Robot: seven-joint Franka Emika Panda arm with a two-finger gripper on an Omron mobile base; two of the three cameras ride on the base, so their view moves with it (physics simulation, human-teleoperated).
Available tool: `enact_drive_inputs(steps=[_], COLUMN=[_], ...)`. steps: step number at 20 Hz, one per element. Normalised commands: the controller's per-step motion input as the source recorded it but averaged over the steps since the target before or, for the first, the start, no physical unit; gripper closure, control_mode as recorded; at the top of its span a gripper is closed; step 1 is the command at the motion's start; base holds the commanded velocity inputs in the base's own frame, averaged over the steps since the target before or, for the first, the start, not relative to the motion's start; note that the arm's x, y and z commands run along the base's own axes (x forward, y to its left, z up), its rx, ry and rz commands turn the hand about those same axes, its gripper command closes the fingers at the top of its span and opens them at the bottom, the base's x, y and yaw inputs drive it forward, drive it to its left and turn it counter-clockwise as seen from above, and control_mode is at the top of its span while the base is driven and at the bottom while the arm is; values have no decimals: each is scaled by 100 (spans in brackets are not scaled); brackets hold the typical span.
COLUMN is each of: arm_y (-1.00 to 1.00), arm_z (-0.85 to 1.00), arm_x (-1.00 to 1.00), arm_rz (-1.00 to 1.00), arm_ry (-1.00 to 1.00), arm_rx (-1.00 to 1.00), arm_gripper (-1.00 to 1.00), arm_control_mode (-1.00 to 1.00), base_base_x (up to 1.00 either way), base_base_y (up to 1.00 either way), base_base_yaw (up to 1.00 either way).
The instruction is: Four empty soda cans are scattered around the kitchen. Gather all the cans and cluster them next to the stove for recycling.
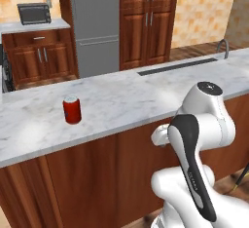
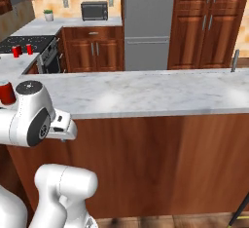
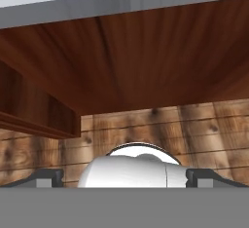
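One red soda can (image 1: 72, 109) stands upright on the marble island counter (image 1: 146, 95); the same can (image 2: 6, 92) peeks out at the far left behind my arm. Two more red soda cans (image 2: 16, 51) (image 2: 29, 49) stand close together at the near edge of the black stove (image 2: 26, 41), far back left. My gripper (image 3: 126, 178) is open with nothing between its fingertips (image 3: 48, 177). It hangs low in front of the island's wooden panel (image 3: 146, 66), below the countertop and away from every can.
A steel fridge (image 1: 95, 27) and tall wooden cabinets (image 1: 148, 22) line the far wall. A small oven (image 1: 34, 12) sits on the back counter. A faucet (image 1: 222, 47) rises at the island's far right. The island's front panel (image 2: 146, 163) is right before the arm.
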Motion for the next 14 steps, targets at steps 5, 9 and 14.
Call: enact_drive_inputs(steps=[5, 9, 14], arm_y=[0, 0, 10], arm_z=[0, 0, 5], arm_x=[0, 0, -3], arm_rz=[0, 0, 0], arm_ry=[0, 0, -4], arm_rx=[0, 0, -2], arm_gripper=[-100, -100, -100], arm_control_mode=[100, 100, -100], base_base_x=[0, -1, 0], base_base_y=[0, 0, 0], base_base_yaw=[0, 0, 0])
